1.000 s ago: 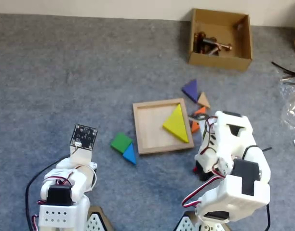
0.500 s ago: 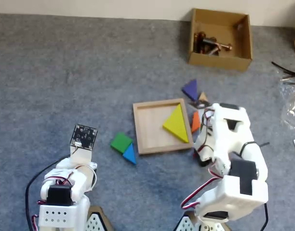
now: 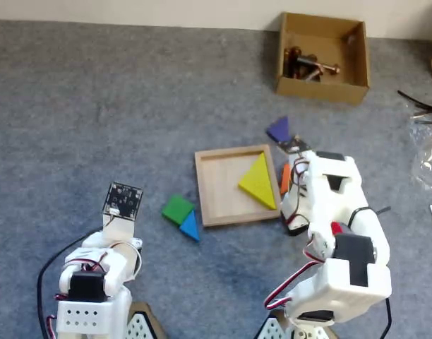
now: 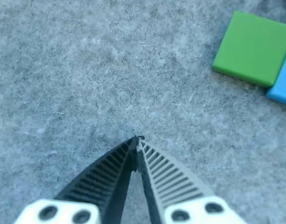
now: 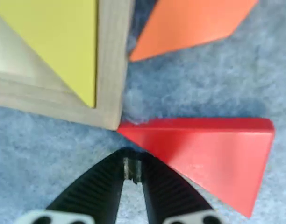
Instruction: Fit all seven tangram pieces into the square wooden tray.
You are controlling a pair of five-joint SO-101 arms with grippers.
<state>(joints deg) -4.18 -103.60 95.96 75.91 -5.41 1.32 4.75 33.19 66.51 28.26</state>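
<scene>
Green square (image 3: 177, 208) and blue triangle (image 3: 190, 226) touch each other on the table (image 3: 96, 106), left of the tray (image 3: 219, 187). My left tool (image 4: 137, 140) hangs near them, fingers pressed together on nothing. I see the yellow triangle (image 3: 260, 181) in the tray against its right wall. An orange piece (image 3: 285, 179) lies just outside that wall. My right tool (image 5: 132, 170), also pressed together and empty, sits just beside the red triangle (image 5: 213, 158) at the tray's corner. A purple triangle (image 3: 278, 131) lies farther back.

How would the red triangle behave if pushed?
The red triangle looks flat and rigid, so it probably slides rather than rolls. The fuzzy mat likely adds drag. Its tip meets the tray corner, so it may pivot.
</scene>
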